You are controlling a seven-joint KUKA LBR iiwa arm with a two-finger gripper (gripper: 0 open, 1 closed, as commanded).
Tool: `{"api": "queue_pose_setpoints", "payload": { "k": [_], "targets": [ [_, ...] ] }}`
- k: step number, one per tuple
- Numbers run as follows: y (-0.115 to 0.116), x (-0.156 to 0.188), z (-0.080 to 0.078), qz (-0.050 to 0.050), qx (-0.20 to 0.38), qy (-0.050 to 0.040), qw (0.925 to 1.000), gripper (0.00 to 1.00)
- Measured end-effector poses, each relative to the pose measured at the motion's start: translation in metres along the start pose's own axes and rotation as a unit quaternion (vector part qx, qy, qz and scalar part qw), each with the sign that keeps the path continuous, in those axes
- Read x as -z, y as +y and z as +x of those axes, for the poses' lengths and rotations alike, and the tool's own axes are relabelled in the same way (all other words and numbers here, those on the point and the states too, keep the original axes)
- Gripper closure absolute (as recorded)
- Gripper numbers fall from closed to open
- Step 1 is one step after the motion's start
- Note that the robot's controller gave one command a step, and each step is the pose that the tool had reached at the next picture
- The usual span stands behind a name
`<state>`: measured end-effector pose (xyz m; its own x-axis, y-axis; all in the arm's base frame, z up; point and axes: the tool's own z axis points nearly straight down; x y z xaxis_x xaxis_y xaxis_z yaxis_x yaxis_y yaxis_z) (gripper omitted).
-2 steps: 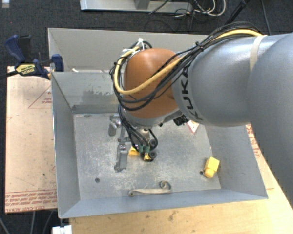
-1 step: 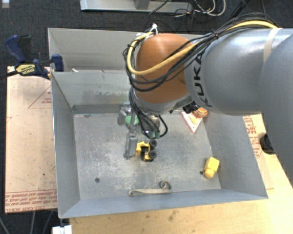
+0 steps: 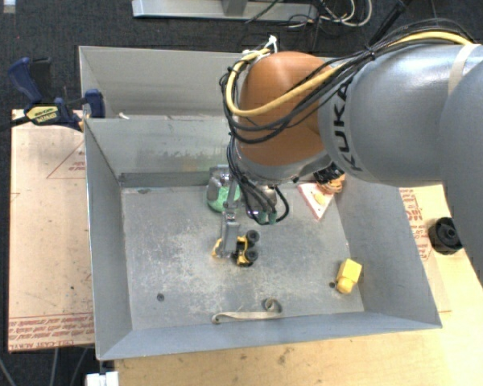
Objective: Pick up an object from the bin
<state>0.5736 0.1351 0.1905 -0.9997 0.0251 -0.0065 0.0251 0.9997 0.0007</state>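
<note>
We are seeing the claw [image 3: 228, 244] just beside a small yellow-and-black plastic toy vehicle [image 3: 245, 252], midway between the side edges of the grey metal bin [image 3: 145, 296]. Whether the claw is apart or together we cannot tell. We are judging the toy light and stiff, best gripped across its body.

1. A yellow block [image 3: 348, 276] lies well apart from the jaws, toward the view's right.
2. A green-and-grey thing [image 3: 218, 195] sits just behind the jaws.
3. A red-and-white triangular packet [image 3: 316, 201] lies behind them, rightward.
4. A thin, grey curved strip [image 3: 245, 316] lies well in front of them.
</note>
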Motion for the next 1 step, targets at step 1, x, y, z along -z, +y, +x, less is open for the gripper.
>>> {"api": "queue_pose_setpoints", "payload": {
  "k": [1],
  "targets": [
    [-0.0212,0.0012,0.0083,0.0,0.06,0.0031,0.9982,0.0]
  ]
}}
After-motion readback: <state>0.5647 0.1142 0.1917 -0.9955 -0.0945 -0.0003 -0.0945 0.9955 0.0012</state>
